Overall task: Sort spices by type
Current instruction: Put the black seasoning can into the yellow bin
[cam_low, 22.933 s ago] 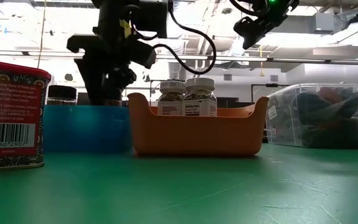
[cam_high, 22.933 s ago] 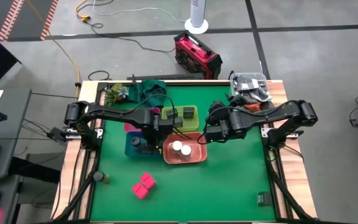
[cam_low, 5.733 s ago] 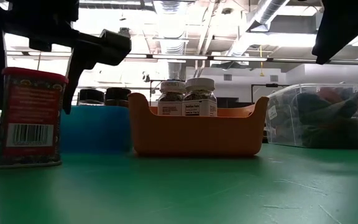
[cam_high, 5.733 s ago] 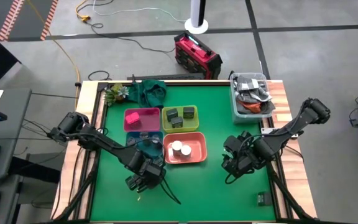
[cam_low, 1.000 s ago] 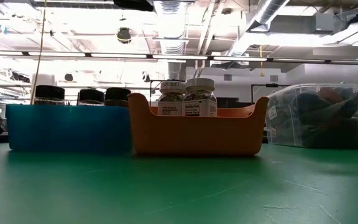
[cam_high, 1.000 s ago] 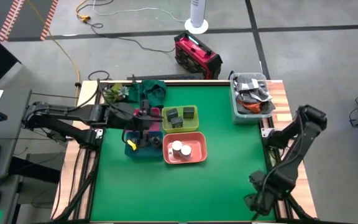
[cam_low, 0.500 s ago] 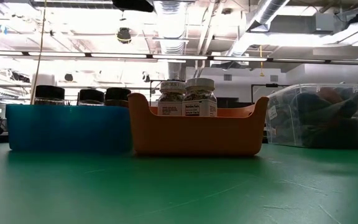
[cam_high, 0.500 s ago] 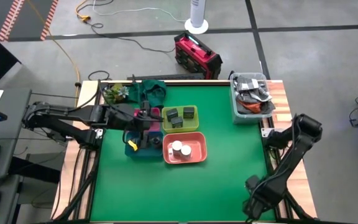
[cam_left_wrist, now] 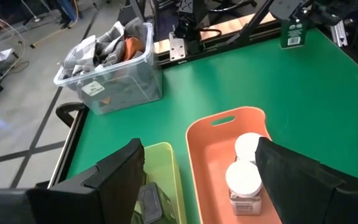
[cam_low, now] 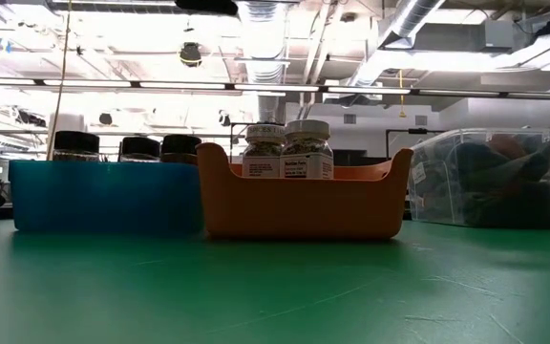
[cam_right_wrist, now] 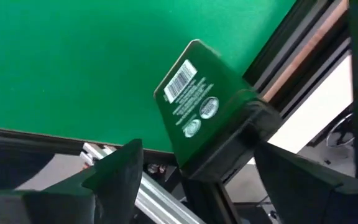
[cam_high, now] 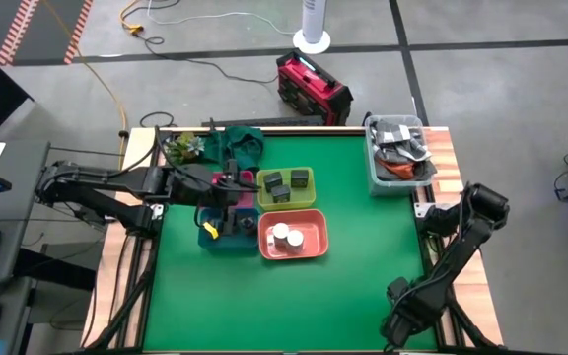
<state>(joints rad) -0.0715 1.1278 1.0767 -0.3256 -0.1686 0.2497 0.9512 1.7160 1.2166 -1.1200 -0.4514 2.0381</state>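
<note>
High view: green table (cam_high: 363, 247) with no loose spice on the open middle, so sorting judged nearly finished. Carries a clear tub (cam_high: 398, 148) of clutter at the far right corner, well apart from the work.

Bins clustered left of centre:
- orange bin (cam_high: 309, 250), with 2 white-topped round jars (cam_high: 287, 236) inside
- yellow-green bin (cam_high: 310, 176), with dark grey square jars (cam_high: 286, 183)
- blue bin (cam_low: 103, 196), with 3 grey round jars (cam_low: 139, 147) showing above its wall in the low view

Bright pink packets not to be made out; perhaps hidden under the left arm.

Left gripper (cam_high: 227, 197) hanging above the blue bin's far side, fingers spread wide, nothing between them. Right gripper (cam_high: 397, 318) at the near right corner, fingers likewise wide apart, poised over a green box (cam_right_wrist: 207, 112) at the very edge of the table, just beside the frame rail.

Probably 1 last pick in hand, though unclear whether that box matches any of the 4 kinds. Calls next for lowering squarely around the box, clear of the rail, then closing.

Writing on the box: barcode, 2 round seals, lines of white print too small to read. Jar labels and the tub's sticker equally unreadable.
</note>
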